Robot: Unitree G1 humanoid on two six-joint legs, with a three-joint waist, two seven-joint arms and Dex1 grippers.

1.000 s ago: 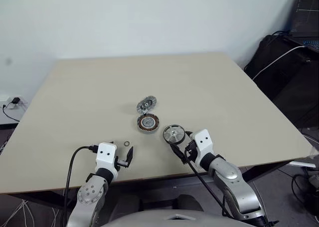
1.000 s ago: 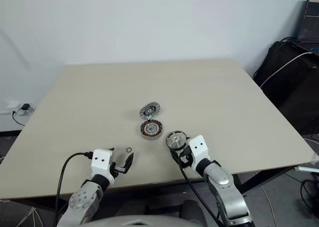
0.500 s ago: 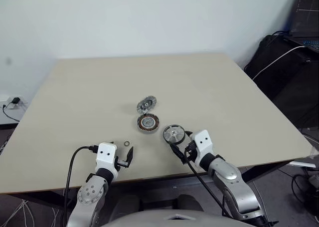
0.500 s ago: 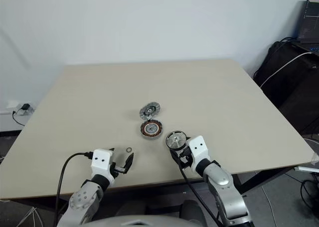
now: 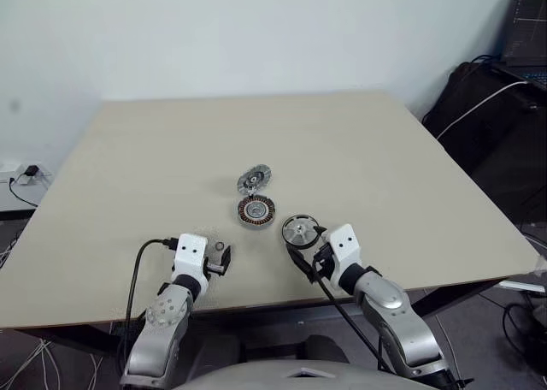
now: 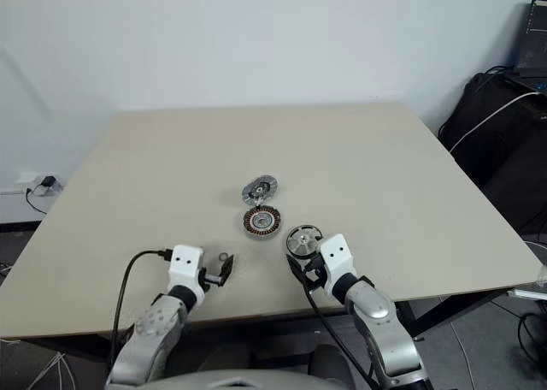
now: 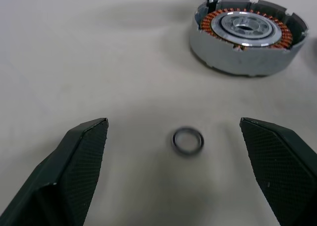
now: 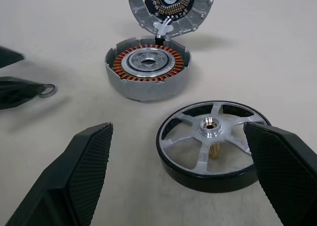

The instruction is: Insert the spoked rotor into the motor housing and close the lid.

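- Standing wide apart, the black fingers (image 7: 81, 159) of the left gripper (image 7: 185, 166) hold nothing; a tiny metal ring (image 7: 187, 140) lies flat on the table (image 5: 359, 150) in the open space between them, touching neither.
- Spread equally wide, the right gripper (image 8: 183, 171) has its fingers (image 8: 81, 166) empty as well, low over the table near its front edge.
- Lying flat between the right gripper's fingers and slightly ahead of them is the spoked rotor (image 8: 212, 142), a silver wheel with a dark rim, dark gaps between its spokes and a small central hub; one finger stands close beside its rim, though contact cannot be told.
- Just beyond the rotor, toward the middle of the table, sits the motor housing (image 8: 147, 71), a round silver shell with a ring of copper-brown windings around a silver centre, upright and uncovered.
- Directly behind the housing is the lid (image 8: 171, 8), a round silver cap that stands tilted up, seemingly joined to the housing's far rim by a small white piece, its inner face turned toward the grippers.
- From the head camera, housing and lid sit near the table's centre, the rotor just beside the right gripper, and the ring just beside the left gripper.
- A dark bag (image 5: 479, 108) with a white cable lies past the table's right edge.
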